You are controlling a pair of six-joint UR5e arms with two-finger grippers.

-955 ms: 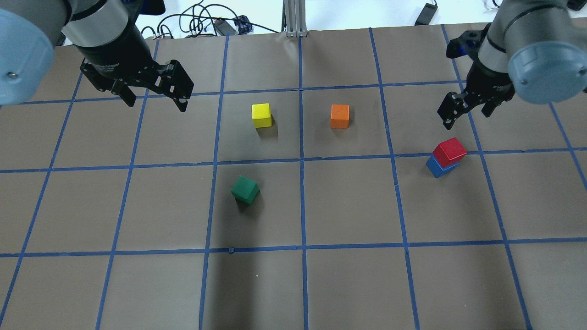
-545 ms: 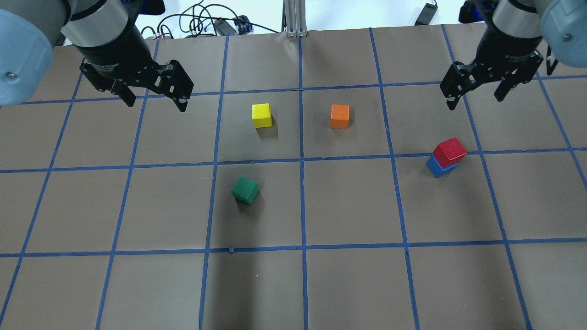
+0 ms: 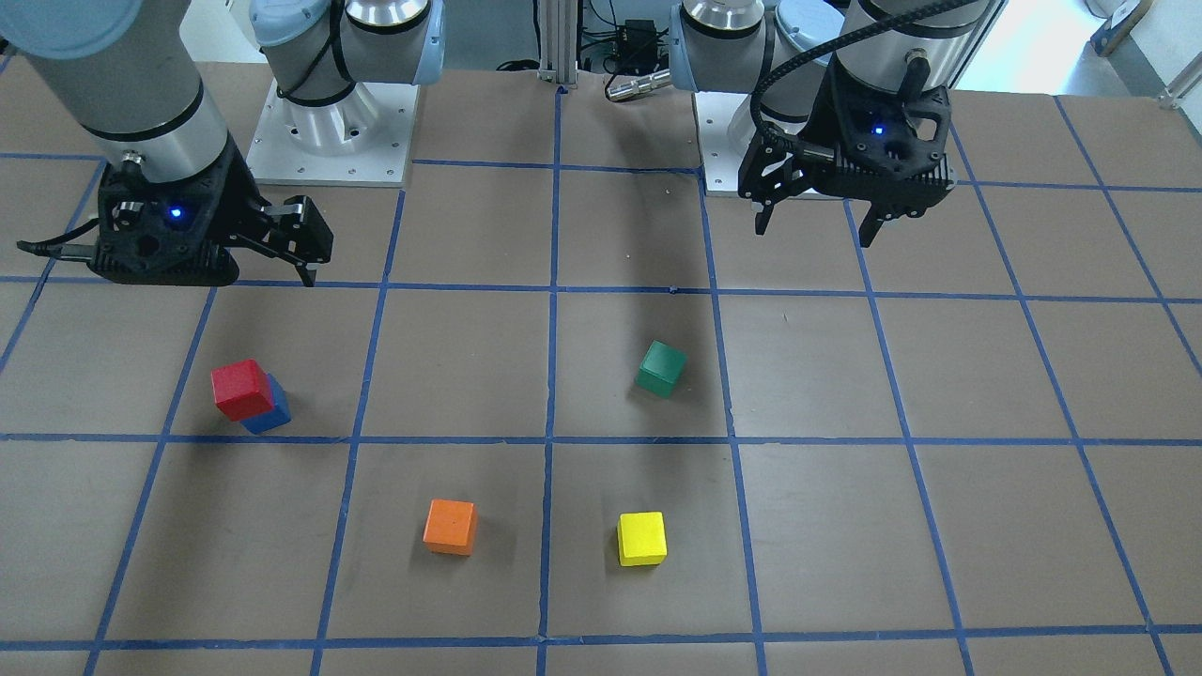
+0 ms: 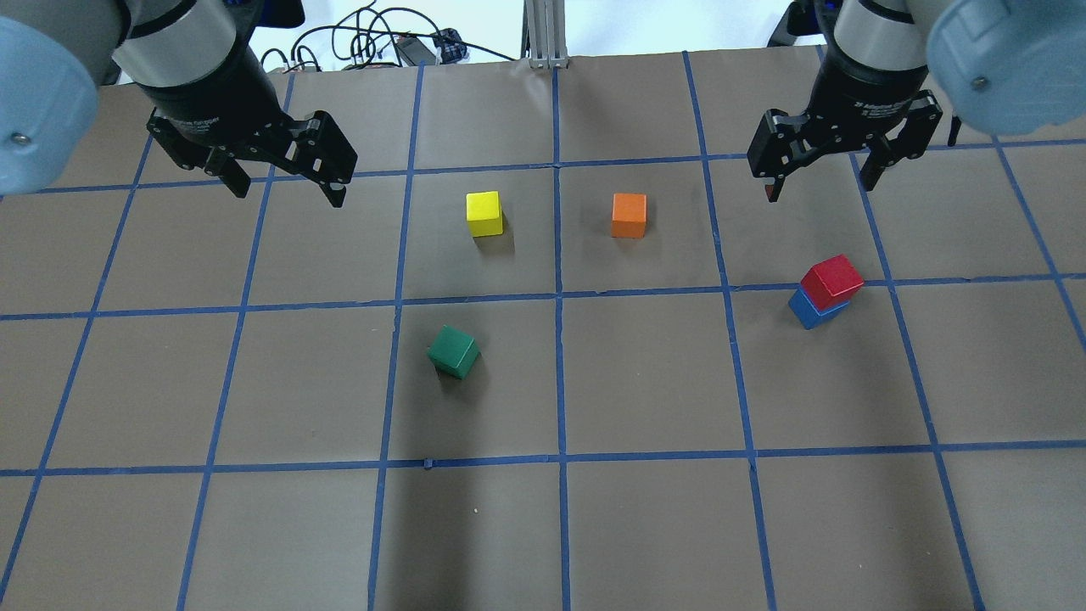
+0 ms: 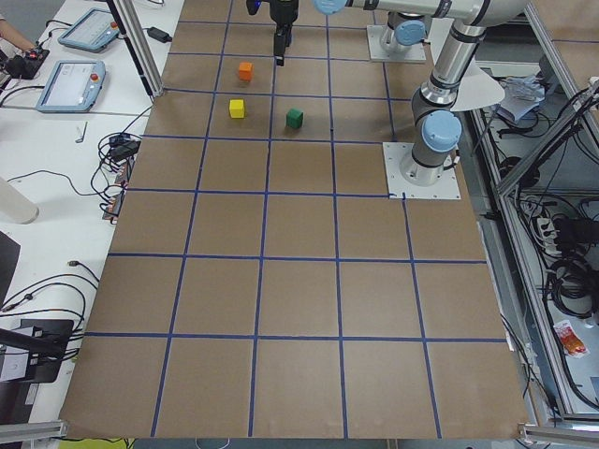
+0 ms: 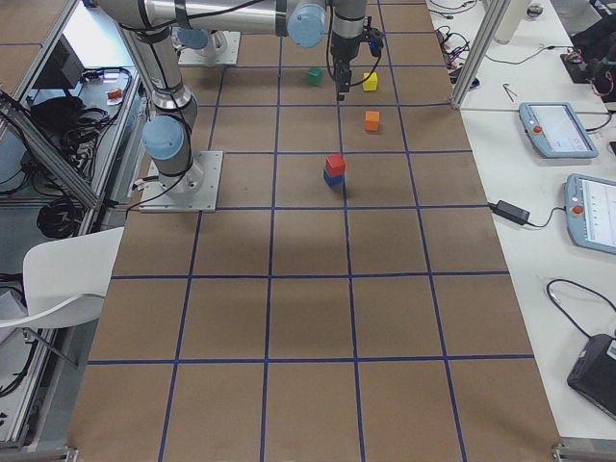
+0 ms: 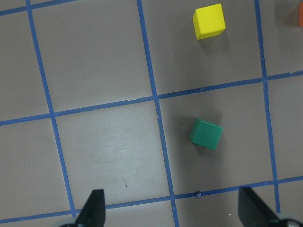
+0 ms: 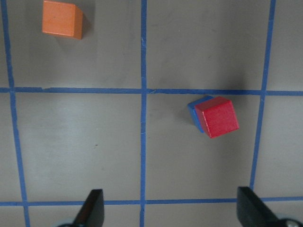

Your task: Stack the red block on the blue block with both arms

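Observation:
The red block (image 4: 833,277) sits on top of the blue block (image 4: 810,312) at the right of the table, turned a little and offset so one blue edge shows. The stack also shows in the front-facing view, red block (image 3: 242,389) over blue block (image 3: 272,413), and in the right wrist view, red block (image 8: 218,117) over blue block (image 8: 194,111). My right gripper (image 4: 819,188) is open and empty, raised behind the stack and apart from it. My left gripper (image 4: 288,191) is open and empty over the far left of the table.
A yellow cube (image 4: 484,213) and an orange cube (image 4: 629,215) stand at mid-table towards the back. A green cube (image 4: 453,351) stands nearer, left of centre. The arm bases (image 3: 329,131) are bolted at the robot's edge. Blue tape lines grid the brown table.
My right gripper has moved away from the stack, towards the back and then to the left, turning as it went. The stack and the left arm have not moved.

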